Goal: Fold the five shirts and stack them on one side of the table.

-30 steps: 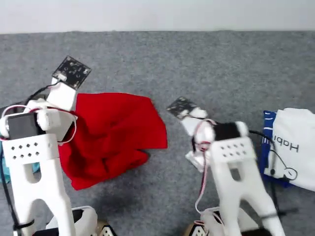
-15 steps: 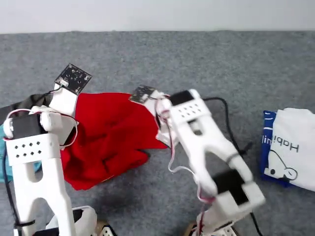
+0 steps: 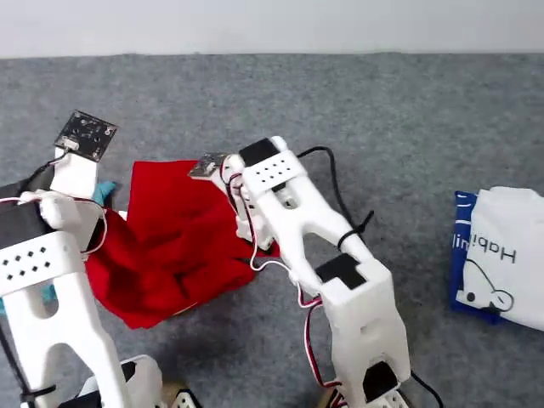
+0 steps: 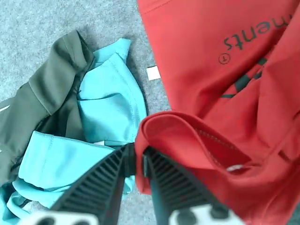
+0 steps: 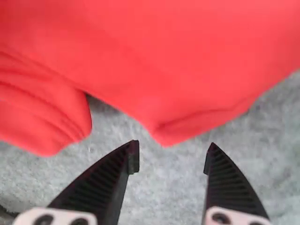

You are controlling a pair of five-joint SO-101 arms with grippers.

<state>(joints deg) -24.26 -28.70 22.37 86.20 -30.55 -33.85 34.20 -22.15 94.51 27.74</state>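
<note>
Stack point(image 3: 503, 255) holds two shirts; red shirt point(image 3: 178, 238) unfolded, heap point(image 4: 105, 101) untouched. Left claw point(image 4: 139, 157) clamps red shirt; right claw point(image 5: 171, 154) apart.

The table point(image 3: 408, 119) has a grey cover that looks rough, like carpet. Behind its far edge stands a plain white wall point(image 3: 272, 25). A small white square piece point(image 4: 153, 73) lies flat on the grey cover.

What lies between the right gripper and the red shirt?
Only bare grey table, in the right wrist view, separates the open right gripper from the red shirt.
</note>
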